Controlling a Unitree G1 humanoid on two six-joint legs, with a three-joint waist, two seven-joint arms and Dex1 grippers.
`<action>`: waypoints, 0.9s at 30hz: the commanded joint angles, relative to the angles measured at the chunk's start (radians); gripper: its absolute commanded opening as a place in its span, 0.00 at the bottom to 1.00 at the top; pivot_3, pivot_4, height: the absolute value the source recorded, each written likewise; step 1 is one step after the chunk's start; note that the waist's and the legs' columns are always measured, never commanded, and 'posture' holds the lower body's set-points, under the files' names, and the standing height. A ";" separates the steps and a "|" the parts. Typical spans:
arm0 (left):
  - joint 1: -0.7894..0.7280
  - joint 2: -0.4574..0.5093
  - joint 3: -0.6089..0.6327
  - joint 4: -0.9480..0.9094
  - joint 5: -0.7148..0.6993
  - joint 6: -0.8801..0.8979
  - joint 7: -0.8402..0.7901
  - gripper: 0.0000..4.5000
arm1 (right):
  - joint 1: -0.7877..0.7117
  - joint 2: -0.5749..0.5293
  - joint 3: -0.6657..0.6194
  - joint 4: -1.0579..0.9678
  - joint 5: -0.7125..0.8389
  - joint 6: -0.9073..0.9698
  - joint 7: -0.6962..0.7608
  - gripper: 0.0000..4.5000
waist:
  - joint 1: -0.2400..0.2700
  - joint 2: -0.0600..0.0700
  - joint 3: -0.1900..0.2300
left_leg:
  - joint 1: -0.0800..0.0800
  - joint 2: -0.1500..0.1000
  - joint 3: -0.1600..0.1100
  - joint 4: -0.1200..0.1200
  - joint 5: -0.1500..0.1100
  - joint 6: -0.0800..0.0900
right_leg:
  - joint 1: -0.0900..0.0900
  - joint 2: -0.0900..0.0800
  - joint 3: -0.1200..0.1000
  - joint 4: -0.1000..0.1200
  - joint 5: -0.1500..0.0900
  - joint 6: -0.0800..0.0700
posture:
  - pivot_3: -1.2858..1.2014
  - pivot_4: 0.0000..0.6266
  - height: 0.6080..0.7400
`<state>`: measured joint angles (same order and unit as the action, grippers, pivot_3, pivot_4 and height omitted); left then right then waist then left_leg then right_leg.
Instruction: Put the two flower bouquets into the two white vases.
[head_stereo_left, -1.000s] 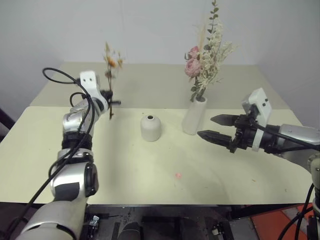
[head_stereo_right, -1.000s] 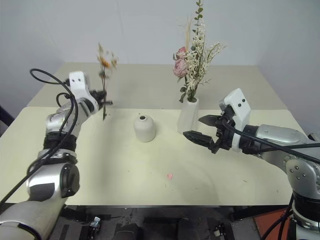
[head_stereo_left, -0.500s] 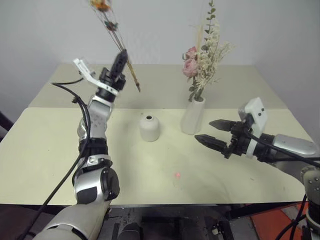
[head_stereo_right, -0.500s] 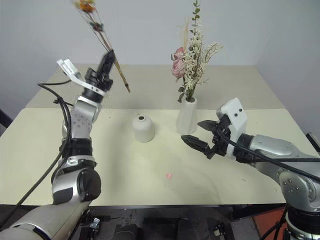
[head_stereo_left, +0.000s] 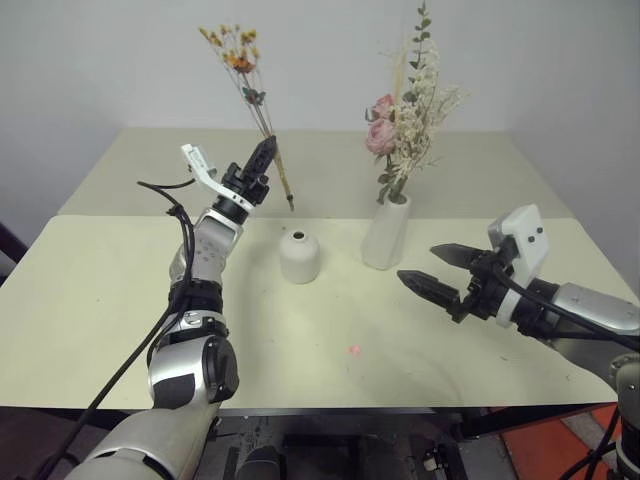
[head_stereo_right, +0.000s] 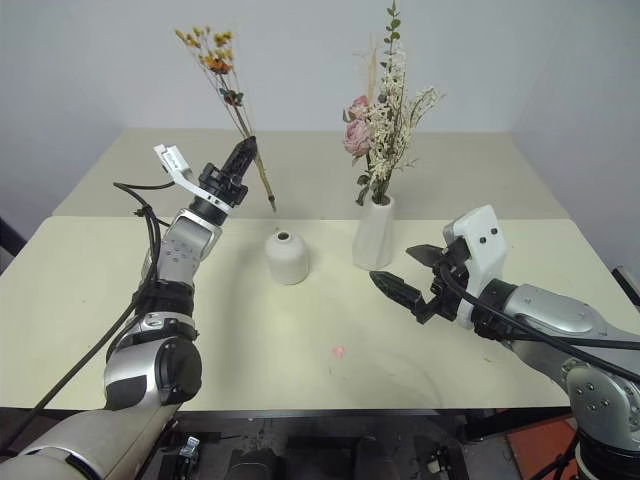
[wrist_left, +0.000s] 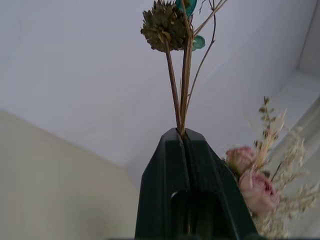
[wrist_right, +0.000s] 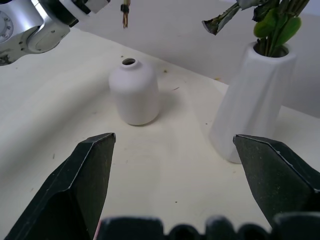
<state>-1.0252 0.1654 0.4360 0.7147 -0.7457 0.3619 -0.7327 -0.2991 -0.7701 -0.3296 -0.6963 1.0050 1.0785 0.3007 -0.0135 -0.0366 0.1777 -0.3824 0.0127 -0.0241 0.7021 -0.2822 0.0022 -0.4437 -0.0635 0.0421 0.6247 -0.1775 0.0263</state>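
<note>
The bushy bouquet of pink roses, cream sprigs and green leaves (head_stereo_left: 408, 105) stands with its stems inside the tall, slim, tapering matte white vase (head_stereo_left: 387, 232), which sits on the pale cream table (head_stereo_left: 90, 290) just ahead of the right pincer (head_stereo_left: 432, 270) and slightly to its left-hand side. That right pincer hangs above the tabletop with its two black fingers spread wide and nothing between them, pointing towards both vases.

The short, squat, rounded white pot with a small dark top hole (head_stereo_left: 300, 255) rests on the table beside the tall vase, apart from it, farther out in front of the right pincer and below the left pincer (head_stereo_left: 264, 157), a little to that pincer's right.

The thin, sparse sprig of small orange-yellow dried flowers (head_stereo_left: 243, 68) is pinched in the left pincer, whose fingers are pressed together on its stems. The flower heads rise well above that pincer, while the cut stem ends (head_stereo_left: 288, 200) poke out beneath it, hanging in the air above the squat pot's hole without touching it.

A small pink speck (head_stereo_left: 354, 350) lies on the table near the front edge, below and to the left of the right pincer.
</note>
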 joint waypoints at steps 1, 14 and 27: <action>0.002 -0.005 -0.045 -0.014 0.045 -0.050 -0.047 0.01 | -0.002 -0.005 -0.026 -0.026 0.013 -0.028 -0.012 1.00 | 0.000 0.000 0.000 | 0.001 0.000 0.000 0.000 0.000 0.000 | 0.002 0.000 0.000 0.000 0.000 0.000 | 0.52 0.24 1.00; 0.009 0.014 -0.063 0.052 0.103 -0.097 -0.096 0.01 | -0.005 -0.010 -0.015 -0.012 -0.003 -0.031 -0.012 1.00 | -0.001 0.000 0.000 | 0.005 0.001 0.000 0.000 -0.001 0.001 | 0.004 0.001 0.001 -0.002 0.000 0.000 | 0.52 0.24 1.00; 0.015 0.008 -0.074 0.080 0.136 -0.122 -0.112 0.01 | -0.014 -0.004 -0.007 0.004 -0.023 -0.040 -0.010 1.00 | -0.001 0.000 0.000 | 0.005 0.001 0.000 0.000 -0.001 0.001 | 0.004 0.001 0.001 -0.005 0.000 0.000 | 0.52 0.24 1.00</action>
<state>-1.0061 0.1692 0.3721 0.8119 -0.6183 0.2606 -0.8242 -0.2997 -0.7701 -0.3236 -0.6810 0.9849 1.0729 0.2908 -0.0140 -0.0368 0.1778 -0.3781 0.0135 -0.0241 0.7019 -0.2829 0.0034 -0.4394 -0.0623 0.0427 0.6188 -0.1779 0.0268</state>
